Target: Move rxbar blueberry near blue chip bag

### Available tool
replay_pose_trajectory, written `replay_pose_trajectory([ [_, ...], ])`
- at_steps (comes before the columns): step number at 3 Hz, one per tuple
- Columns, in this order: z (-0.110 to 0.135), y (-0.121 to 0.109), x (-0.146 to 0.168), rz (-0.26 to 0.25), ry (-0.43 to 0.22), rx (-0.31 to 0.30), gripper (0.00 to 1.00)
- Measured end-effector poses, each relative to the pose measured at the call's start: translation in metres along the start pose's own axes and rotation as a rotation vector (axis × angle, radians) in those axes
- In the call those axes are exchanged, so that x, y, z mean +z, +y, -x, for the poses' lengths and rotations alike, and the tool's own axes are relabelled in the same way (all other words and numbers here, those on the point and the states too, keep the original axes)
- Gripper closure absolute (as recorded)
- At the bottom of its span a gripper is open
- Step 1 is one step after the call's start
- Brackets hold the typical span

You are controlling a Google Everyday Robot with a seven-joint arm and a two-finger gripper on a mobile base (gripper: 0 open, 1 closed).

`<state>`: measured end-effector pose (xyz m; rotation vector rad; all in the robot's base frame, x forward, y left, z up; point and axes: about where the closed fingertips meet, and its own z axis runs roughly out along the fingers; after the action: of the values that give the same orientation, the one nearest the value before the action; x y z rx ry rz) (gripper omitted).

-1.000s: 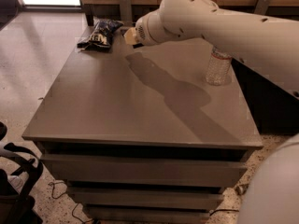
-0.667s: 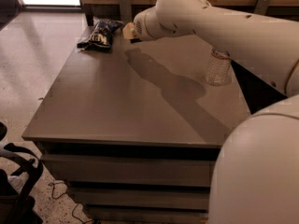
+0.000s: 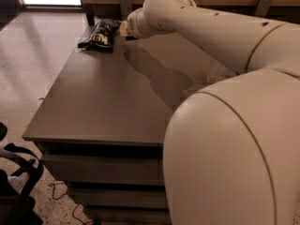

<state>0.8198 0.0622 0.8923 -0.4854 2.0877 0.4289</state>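
Note:
The blue chip bag point(image 3: 99, 34) lies wrinkled and dark at the far left corner of the grey table point(image 3: 103, 97). My gripper point(image 3: 123, 29) is at the end of the long white arm, just right of the bag and low over the tabletop. The arm's wrist hides most of it. The rxbar blueberry shows between my gripper's fingers.
My arm's large white segments point(image 3: 234, 144) fill the right and lower right of the view and cover that side of the table. A wooden wall with metal brackets point(image 3: 124, 1) runs behind the table. Shiny floor point(image 3: 33, 55) lies to the left, with dark gear point(image 3: 14, 182) at the lower left.
The gripper has stayed beside the chip bag. The arm's near segments have swung in and now block the right of the table, partly covering the clear bottle seen earlier.

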Motion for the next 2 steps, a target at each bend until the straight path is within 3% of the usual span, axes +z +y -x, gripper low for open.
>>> replay_pose_trajectory([
  [2,0.006,0.007,0.036,-0.052,0.04,-0.012,1.0],
])
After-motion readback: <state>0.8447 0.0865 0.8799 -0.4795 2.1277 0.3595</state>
